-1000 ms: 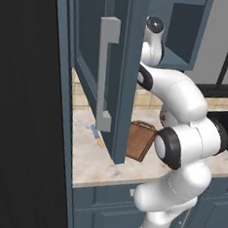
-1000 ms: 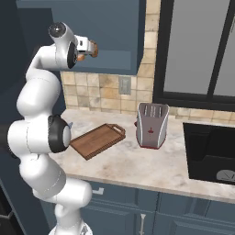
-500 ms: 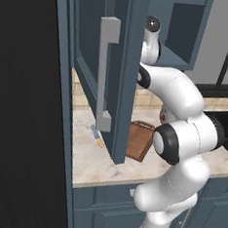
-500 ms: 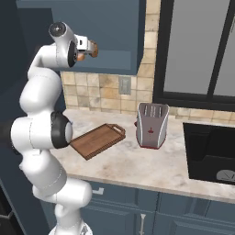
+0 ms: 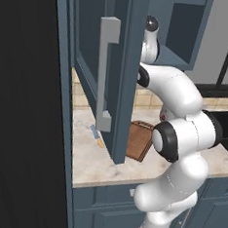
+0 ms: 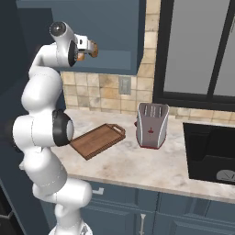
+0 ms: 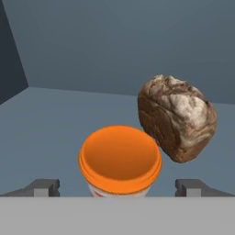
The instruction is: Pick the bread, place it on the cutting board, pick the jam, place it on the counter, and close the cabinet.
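While reaching into the open cabinet (image 5: 105, 71), here's how it looks:

pincer: gripper (image 7: 118, 186) spread about as wide as it goes, holding nothing, jam jar (image 7: 120, 161) sitting right between the tips, lid facing the camera.

jam: on the cabinet shelf, closest to the hand; probably light, rigid, smooth-sided so a bit slippery. Best squeezed across the round body, below the orange lid.

bread: lumpy brown loaf (image 7: 178, 118) just beside the jam, off to one side and a bit further back; looks light, crusty, rough enough not to slip. Best pinched across the narrower middle, gently.

cutting board: wooden board (image 6: 98, 140) empty, down on the counter (image 6: 151, 163), well below the shelf.

toaster (image 6: 152, 125): near the board's handle end, out of the way.
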Controlling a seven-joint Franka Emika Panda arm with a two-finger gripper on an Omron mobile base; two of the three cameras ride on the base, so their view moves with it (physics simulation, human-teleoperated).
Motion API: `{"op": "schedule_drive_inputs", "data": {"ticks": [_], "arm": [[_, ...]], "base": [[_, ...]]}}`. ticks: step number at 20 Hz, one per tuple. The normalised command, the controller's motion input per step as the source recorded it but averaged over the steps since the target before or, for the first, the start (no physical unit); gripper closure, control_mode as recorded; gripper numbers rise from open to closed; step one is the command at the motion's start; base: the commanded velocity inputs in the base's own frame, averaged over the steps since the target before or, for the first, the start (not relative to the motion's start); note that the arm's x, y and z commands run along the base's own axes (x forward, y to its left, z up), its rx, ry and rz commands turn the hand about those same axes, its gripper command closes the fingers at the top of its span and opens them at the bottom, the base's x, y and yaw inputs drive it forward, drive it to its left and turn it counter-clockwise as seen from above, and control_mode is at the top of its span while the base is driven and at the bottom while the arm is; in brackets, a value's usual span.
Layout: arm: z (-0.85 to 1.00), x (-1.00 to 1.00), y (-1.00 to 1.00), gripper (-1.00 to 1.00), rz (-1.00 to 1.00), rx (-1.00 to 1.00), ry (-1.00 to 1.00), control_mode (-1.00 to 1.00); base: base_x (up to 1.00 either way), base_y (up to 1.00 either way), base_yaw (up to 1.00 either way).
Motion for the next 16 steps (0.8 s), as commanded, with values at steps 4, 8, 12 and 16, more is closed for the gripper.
{"op": "schedule_drive_inputs", "data": {"ticks": [4, 8, 12, 16], "arm": [[0.0, 0.03, 0.0, -1.0, 0.0, 0.0, 0.0, -1.0], [0.0, 0.04, 0.0, -1.0, 0.0, 0.0, 0.0, -1.0], [0.0, 0.06, 0.0, -1.0, 0.0, 0.0, 0.0, -1.0], [0.0, 0.09, 0.0, -1.0, 0.0, 0.0, 0.0, -1.0]], "base": [[0.0, 0.0, 0.0], [0.0, 0.0, 0.0], [0.0, 0.0, 0.0], [0.0, 0.0, 0.0]]}}
